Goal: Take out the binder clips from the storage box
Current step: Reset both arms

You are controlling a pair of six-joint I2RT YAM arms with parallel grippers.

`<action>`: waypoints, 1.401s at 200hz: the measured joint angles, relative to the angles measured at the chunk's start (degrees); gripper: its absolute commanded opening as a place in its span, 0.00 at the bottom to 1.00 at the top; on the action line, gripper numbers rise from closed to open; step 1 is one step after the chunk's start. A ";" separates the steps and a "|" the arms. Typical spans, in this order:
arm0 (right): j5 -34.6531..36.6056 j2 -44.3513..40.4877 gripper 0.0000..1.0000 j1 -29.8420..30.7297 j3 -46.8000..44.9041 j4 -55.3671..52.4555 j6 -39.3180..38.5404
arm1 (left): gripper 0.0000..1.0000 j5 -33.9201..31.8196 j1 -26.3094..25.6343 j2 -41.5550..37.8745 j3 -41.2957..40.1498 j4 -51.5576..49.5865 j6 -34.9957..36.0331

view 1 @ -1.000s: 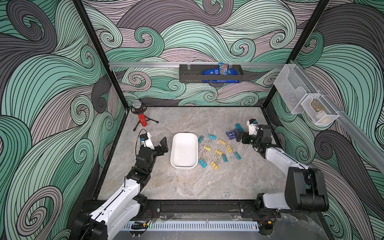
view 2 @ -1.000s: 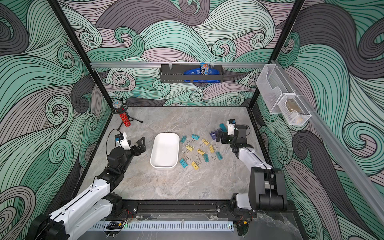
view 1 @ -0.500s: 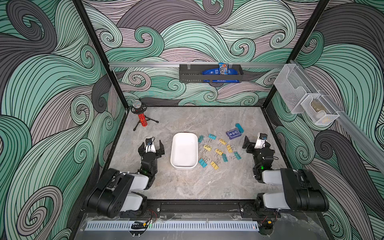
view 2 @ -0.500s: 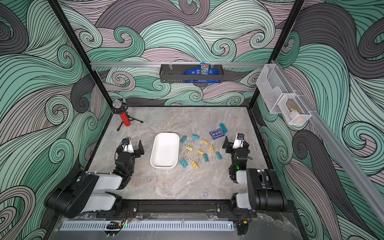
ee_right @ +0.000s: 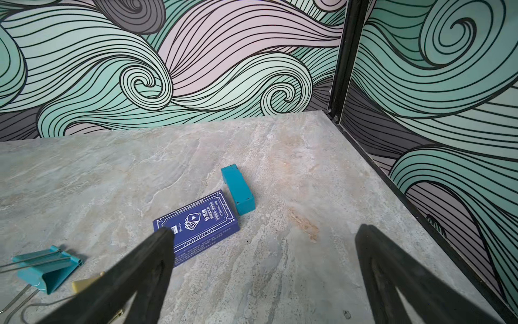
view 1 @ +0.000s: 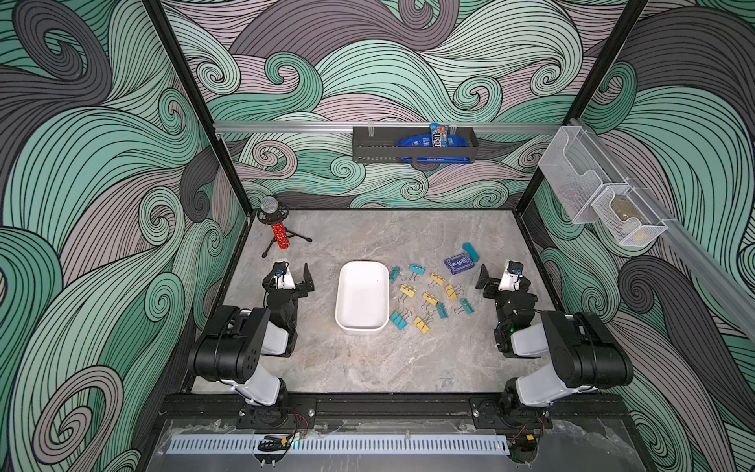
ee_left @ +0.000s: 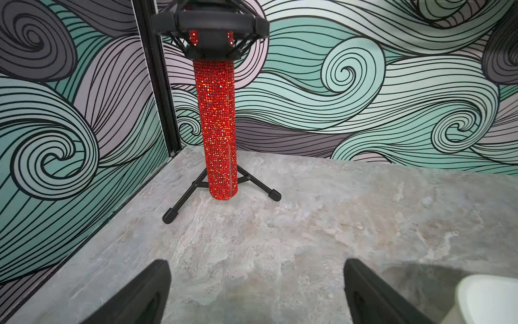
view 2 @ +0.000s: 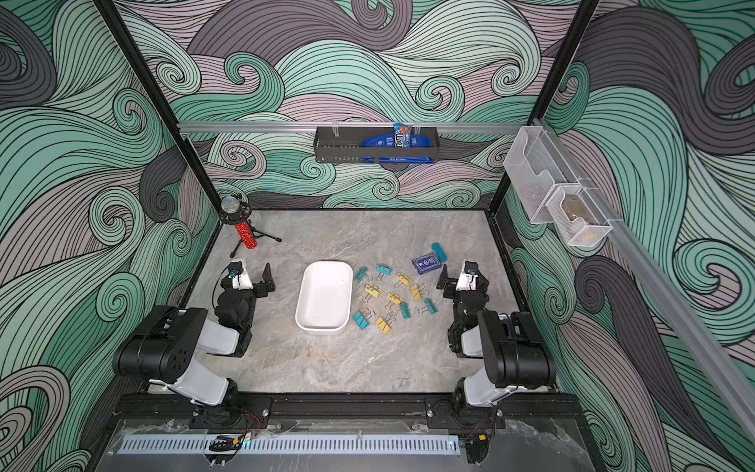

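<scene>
1. The storage box is seen empty in both top views; no clip lies inside it.
2. The binder clips, 10 counted, teal and yellow, are scattered on the table just beside the box, on its right-arm side.
3. The left gripper is held raised on the opposite side of the box, jaws spread wide, nothing between them.
4. The right gripper is parked beyond the clips from the box, equally spread and empty.
5. Judgement: the task is taken as complete. Both arms are tucked clear of the box, presumably so the clips are not disturbed.
</scene>
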 measured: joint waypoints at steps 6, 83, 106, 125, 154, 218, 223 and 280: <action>0.00 0.00 1.00 0.07 0.00 0.04 -0.02 | 0.99 0.31 0.02 0.00 0.00 0.00 -0.02; -0.55 0.00 1.00 0.26 0.00 0.24 -0.90 | 0.98 2.14 0.04 0.00 0.00 0.07 0.00; -0.76 0.00 1.00 0.26 0.00 0.24 -1.07 | 0.99 2.45 0.04 0.00 0.00 0.00 0.00; -0.83 0.00 1.00 0.26 0.00 0.24 -1.09 | 0.98 2.60 0.07 0.02 0.00 -0.17 -0.02; -0.92 0.00 1.00 0.26 0.00 0.24 -1.09 | 0.99 2.62 0.24 0.02 0.00 -0.17 -0.02; -0.94 0.00 1.00 0.26 0.00 0.24 -1.29 | 0.99 2.64 0.24 0.02 0.00 -0.17 -0.02; -0.94 0.00 1.00 0.26 0.00 0.24 -1.29 | 0.98 2.64 0.24 0.02 0.00 -0.17 -0.02; -0.94 0.00 1.00 0.28 0.00 0.24 -1.31 | 0.99 2.64 0.24 0.02 0.00 -0.17 -0.02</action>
